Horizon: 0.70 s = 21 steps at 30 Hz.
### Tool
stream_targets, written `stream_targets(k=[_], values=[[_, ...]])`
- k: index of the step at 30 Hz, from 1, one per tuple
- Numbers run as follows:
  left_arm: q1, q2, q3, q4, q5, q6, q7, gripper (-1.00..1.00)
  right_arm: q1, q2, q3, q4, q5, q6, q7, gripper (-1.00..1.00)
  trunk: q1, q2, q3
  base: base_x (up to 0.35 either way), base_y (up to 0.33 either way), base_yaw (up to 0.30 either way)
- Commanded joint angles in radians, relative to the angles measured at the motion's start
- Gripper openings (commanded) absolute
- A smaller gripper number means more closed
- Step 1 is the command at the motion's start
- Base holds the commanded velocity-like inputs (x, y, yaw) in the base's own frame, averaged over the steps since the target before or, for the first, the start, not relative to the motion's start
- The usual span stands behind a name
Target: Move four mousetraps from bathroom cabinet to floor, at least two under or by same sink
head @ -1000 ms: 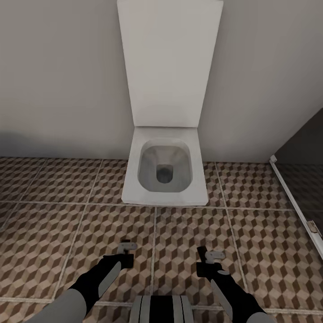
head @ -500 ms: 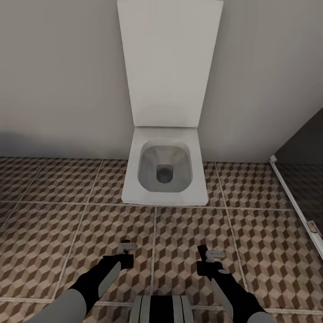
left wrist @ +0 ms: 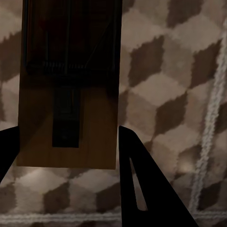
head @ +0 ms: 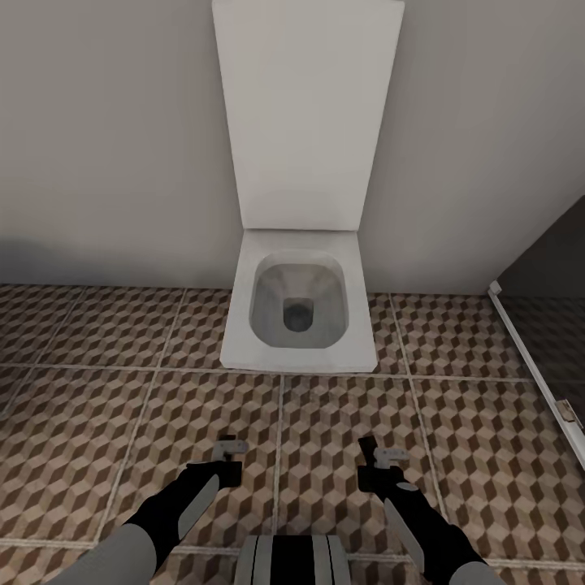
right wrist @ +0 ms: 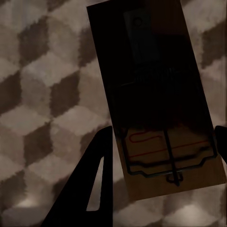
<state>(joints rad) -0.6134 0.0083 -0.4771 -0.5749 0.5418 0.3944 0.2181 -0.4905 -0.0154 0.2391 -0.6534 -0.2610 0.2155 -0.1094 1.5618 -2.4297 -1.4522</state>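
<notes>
Nearest, the left gripper (head: 230, 459) clamps a mousetrap (left wrist: 68, 90) between its jaws; the wooden board juts forward past the dark fingers (left wrist: 146, 189). The right gripper (head: 378, 463) likewise grips a second mousetrap (right wrist: 156, 94). Beneath both lies the cube-patterned bathroom floor (head: 97, 406). Beyond the jaws stands a white toilet (head: 299, 301), lid raised against the wall.
</notes>
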Motion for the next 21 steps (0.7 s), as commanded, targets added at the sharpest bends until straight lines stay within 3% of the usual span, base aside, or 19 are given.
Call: stream_targets(k=[1,21], values=[[0.0,0.001,-0.006,-0.002,0.006,0.004,0.01,-1.0,0.0,-0.002,0.008,-0.003,-0.012,0.004,-0.009,-1.0,0.0,0.0,-0.001,0.0,0.0,0.0],[-0.001,0.001,-0.006,-0.003,0.006,0.003,0.009,-1.0,0.0,-0.005,0.008,-0.009,-0.012,0.004,-0.007,-1.0,0.0,0.0,-0.001,0.0,0.0,0.0]])
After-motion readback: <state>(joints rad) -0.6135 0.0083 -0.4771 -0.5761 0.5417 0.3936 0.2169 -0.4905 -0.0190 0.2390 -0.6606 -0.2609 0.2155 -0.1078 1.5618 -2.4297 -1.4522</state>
